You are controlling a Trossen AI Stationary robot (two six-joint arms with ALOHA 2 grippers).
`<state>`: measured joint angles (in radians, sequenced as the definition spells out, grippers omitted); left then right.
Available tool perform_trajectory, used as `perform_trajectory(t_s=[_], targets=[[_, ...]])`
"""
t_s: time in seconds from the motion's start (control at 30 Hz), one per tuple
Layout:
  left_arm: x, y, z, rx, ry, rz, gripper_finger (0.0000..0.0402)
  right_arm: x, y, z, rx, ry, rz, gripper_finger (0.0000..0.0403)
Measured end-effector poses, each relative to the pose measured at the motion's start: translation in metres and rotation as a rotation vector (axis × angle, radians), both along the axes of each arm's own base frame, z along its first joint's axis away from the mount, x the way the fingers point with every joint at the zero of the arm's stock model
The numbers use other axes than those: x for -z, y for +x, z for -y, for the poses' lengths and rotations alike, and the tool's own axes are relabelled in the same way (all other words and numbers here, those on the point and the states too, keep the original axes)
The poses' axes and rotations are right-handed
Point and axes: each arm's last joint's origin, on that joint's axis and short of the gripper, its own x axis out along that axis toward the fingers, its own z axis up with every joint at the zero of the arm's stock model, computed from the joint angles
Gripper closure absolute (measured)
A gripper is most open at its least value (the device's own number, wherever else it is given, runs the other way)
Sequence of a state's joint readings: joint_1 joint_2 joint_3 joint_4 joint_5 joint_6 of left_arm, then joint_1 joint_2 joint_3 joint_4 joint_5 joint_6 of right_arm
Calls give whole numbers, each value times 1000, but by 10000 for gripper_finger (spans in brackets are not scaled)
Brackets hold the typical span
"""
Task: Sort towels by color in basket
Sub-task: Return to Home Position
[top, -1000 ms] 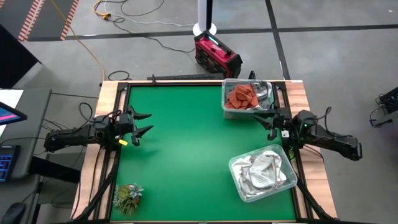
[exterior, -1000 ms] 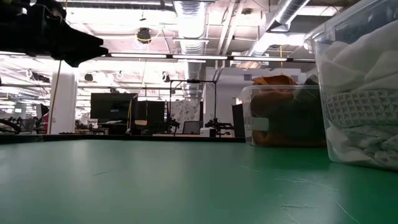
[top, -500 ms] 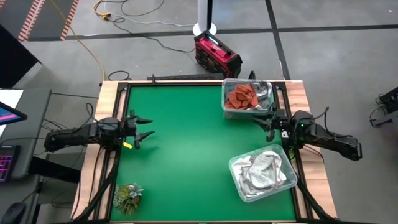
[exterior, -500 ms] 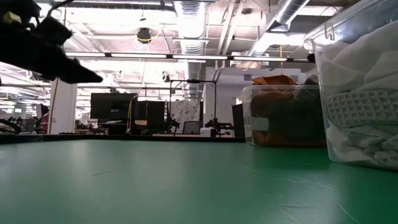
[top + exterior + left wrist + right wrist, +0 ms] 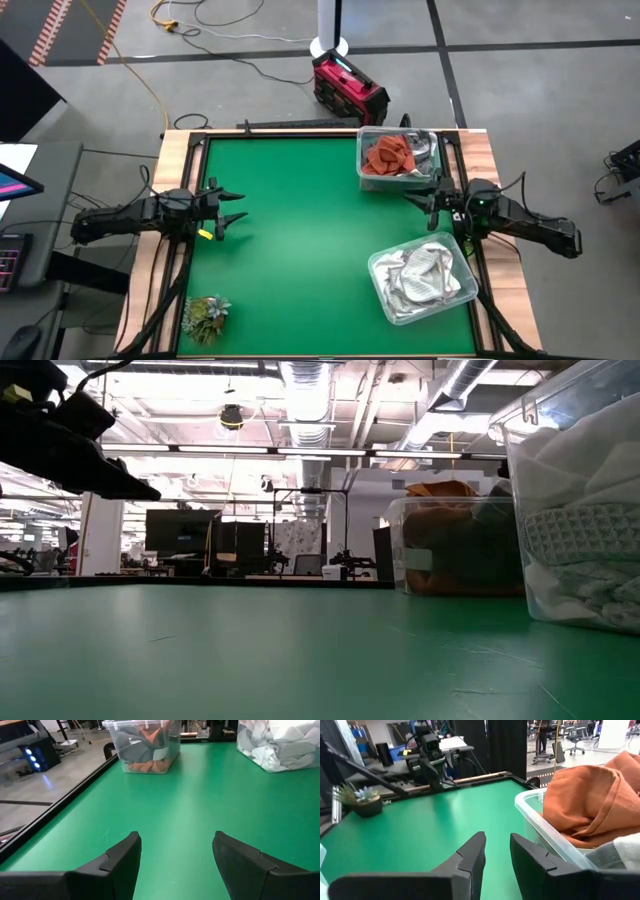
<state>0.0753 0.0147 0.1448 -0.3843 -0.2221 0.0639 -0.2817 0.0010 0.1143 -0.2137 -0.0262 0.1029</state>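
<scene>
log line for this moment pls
left end effector: open, empty, left side | right end effector: open, empty, beside far bin | far bin: orange towel, grey towel | near bin: white towels

Bright, even light from overhead falls on the green worktop (image 5: 300,220), leaving only faint, soft shadows beneath the arms. In the low view the ceiling strip lights (image 5: 300,450) glare white, and the left arm (image 5: 60,430) stands against them as a black silhouette. The left wrist view shows a pale sheen along the worktop. The near clear bin (image 5: 515,480) catches weak highlights.
</scene>
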Motion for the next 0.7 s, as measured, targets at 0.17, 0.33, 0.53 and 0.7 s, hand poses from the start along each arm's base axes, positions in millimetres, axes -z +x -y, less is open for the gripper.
perform_trajectory(t_s=[0.17,0.33,0.53,0.7], targets=[[0,0,0,-1,0,-1,166,3,0,0,-11,-91,-49,280],[0,0,0,-2,0,-1,166,3,0,0,-14,-119,-55,280],[1,0,0,-3,1,-2,166,3,0,0,-15,-123,-52,280],[1,0,0,-3,1,-2,166,3,0,0,-15,-124,-51,280]])
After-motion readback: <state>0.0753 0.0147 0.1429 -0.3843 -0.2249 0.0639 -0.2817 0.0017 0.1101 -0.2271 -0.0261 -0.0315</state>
